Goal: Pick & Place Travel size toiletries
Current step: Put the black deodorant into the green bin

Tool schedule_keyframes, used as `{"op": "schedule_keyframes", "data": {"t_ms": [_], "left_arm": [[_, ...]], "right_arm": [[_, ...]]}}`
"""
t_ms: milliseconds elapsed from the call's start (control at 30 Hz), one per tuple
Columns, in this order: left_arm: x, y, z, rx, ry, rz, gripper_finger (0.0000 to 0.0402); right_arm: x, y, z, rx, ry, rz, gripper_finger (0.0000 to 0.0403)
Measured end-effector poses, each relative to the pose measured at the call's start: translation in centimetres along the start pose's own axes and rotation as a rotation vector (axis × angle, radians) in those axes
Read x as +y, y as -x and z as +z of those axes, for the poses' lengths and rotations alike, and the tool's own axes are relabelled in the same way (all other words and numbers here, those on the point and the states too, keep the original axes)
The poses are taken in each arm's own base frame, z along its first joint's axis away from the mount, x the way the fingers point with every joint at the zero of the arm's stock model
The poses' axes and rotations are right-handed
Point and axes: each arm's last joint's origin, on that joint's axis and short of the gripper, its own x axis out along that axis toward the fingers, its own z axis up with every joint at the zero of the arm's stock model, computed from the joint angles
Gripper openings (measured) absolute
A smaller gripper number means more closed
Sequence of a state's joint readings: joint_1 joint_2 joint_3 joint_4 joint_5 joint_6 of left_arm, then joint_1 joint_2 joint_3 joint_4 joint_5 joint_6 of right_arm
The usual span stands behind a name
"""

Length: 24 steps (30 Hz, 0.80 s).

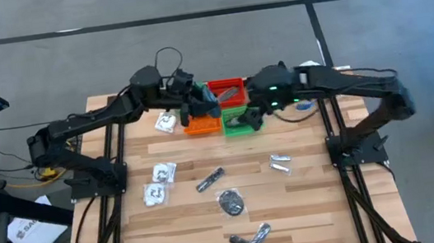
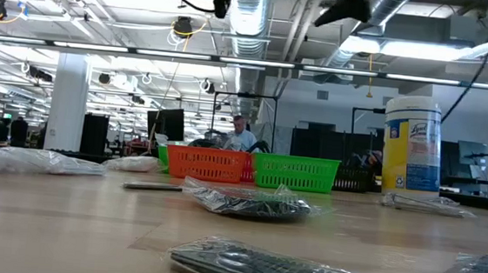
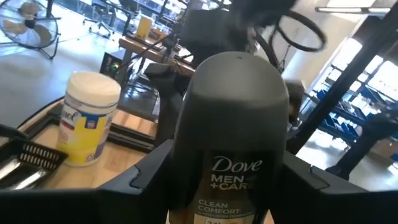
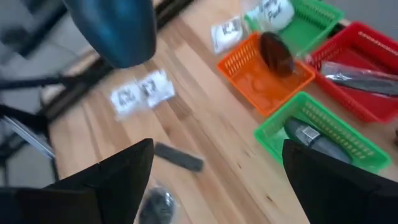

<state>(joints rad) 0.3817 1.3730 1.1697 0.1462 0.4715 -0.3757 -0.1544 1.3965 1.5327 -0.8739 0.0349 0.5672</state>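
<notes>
Wooden worktop [image 1: 310, 201] under both arms, small trays at the far edge, packets scattered nearer.

Left gripper [image 1: 204, 100] hangs above the orange tray [image 1: 198, 125], its jaws part-open and clamped on a grey deodorant stick [image 3: 239, 130]. Right gripper [image 1: 251, 119] moves over the green tray [image 1: 238, 125], jaws spread wide and empty. To finish well, I judge the left arm should lower the stick until it sits low inside a tray before letting go, keeping clear of the right arm close beside it. Other toiletries lie loose on the boards: white packets [image 1: 161, 183], a slim silvery sachet [image 1: 210, 179], a dark oval [image 1: 231, 202].
</notes>
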Motion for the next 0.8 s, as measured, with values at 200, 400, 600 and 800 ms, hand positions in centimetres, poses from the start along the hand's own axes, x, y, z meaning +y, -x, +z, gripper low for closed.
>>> {"op": "schedule_keyframes", "data": {"t_ms": [200,400,600,800], "left_arm": [[1.1,-2.7,-0.8,0.084,-0.019,0.003,0.019],[1.9,-6.9,-1.4,0.24,-0.088,0.007,0.019],[3.5,-10.9,-1.8,0.347,-0.154,0.06,0.019],[5.5,-13.7,-3.1,0.443,-0.192,0.154,0.019]], "right_arm": [[-2.0,2.4,-3.1,-0.139,-0.136,0.082,0.0345],[-3.5,3.3,-6.1,-0.189,-0.195,0.075,0.0346],[-4.4,4.8,-7.3,-0.234,-0.179,0.091,0.0345],[-5.0,8.2,-7.9,-0.352,-0.073,0.127,0.0341]]}}
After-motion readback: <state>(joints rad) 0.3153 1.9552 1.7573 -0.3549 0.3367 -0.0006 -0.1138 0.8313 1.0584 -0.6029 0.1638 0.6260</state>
